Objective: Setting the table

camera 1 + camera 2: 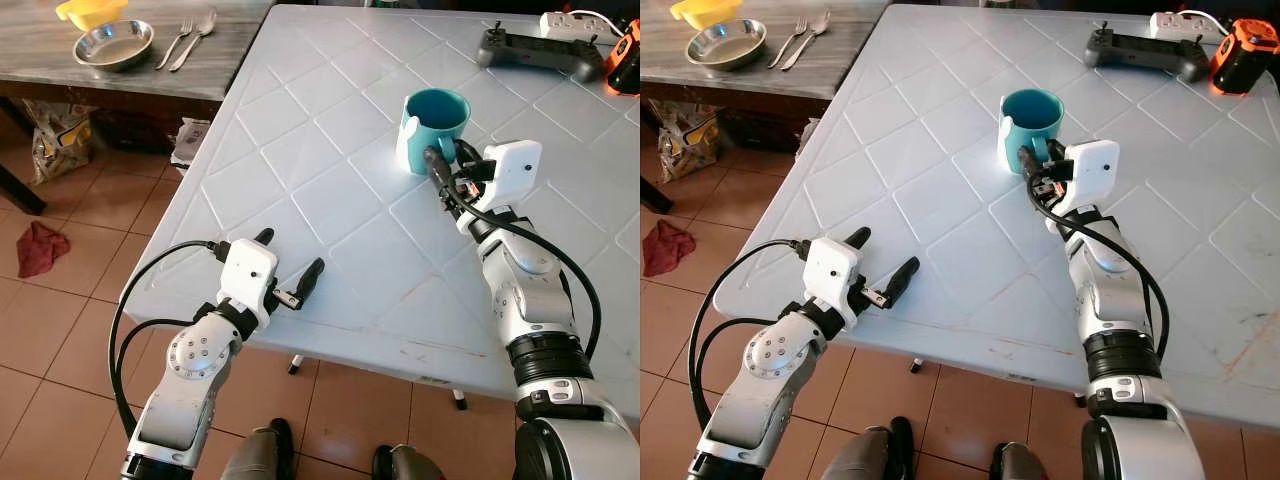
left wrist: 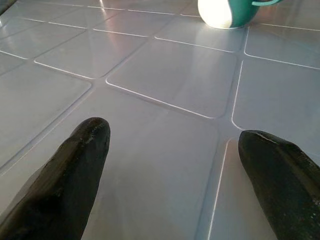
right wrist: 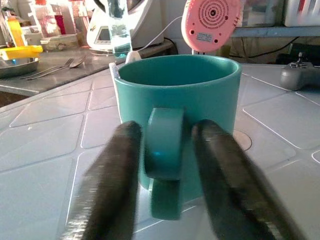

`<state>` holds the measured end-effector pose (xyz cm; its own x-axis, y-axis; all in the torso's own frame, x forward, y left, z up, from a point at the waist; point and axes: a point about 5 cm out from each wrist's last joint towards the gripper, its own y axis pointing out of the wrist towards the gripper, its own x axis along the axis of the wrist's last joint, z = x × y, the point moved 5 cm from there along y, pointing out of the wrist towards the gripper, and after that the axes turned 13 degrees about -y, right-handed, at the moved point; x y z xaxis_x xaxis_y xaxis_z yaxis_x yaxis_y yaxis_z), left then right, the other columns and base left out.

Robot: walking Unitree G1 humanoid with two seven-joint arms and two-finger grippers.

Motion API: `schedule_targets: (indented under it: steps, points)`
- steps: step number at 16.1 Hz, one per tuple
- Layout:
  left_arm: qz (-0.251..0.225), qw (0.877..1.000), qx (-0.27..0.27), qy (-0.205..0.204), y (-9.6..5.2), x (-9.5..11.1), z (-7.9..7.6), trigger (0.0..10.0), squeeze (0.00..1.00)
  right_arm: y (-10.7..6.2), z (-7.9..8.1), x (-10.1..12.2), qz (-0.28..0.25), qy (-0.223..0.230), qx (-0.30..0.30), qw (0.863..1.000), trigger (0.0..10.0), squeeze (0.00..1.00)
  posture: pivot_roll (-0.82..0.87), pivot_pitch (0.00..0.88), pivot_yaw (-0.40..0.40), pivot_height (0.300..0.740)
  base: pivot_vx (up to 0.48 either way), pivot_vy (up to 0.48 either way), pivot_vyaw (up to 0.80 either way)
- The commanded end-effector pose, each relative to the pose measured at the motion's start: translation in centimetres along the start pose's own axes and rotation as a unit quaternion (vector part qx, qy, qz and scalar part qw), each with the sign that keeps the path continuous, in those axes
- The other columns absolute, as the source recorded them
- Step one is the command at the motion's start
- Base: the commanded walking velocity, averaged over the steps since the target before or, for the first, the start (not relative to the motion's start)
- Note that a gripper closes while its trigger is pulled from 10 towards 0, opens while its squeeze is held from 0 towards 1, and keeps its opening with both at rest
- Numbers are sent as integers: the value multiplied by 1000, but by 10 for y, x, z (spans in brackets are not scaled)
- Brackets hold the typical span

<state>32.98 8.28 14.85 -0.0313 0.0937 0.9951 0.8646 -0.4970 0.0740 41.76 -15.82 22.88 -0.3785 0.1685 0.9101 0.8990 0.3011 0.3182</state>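
White table (image 1: 330, 200) w/ diamond pattern; terracotta tile floor (image 1: 70, 300).

My head stereo pair, high above the white table (image 1: 330, 190), looking forward and down, both eyes sharing the teal mug (image 1: 1031, 128), my left wrist camera low over the tabletop, mug far off, my right wrist camera level, close against the mug's handle

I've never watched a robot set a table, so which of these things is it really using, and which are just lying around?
For the job: teal mug, right gripper astride its handle; steel bowl, fork, spoon.

Lying about: controller, red cloth, power strip.
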Motion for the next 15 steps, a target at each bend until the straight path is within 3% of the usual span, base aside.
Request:
schedule_targets:
  steps: [1, 7, 15]
  points:
    - [8, 1000, -1, 6, -3, -2, -1, 10000, 0, -2, 1, -1, -2, -2, -4, 1000, 0, 0, 140, 276, 39, 714, 0, 0, 0]
    - [10, 1000, -6, 8, -2, -4, -2, 10000, 0, -7, -9, -2, 3, -16, -37, 999, 0, 0, 139, 276, 42, 714, 0, 0, 0]
    - [12, 1000, -19, 11, 1, -5, -7, 10000, 0, -26, -19, 4, -4, -29, -78, 997, 0, 0, 127, 271, 56, 714, 0, 0, 0]
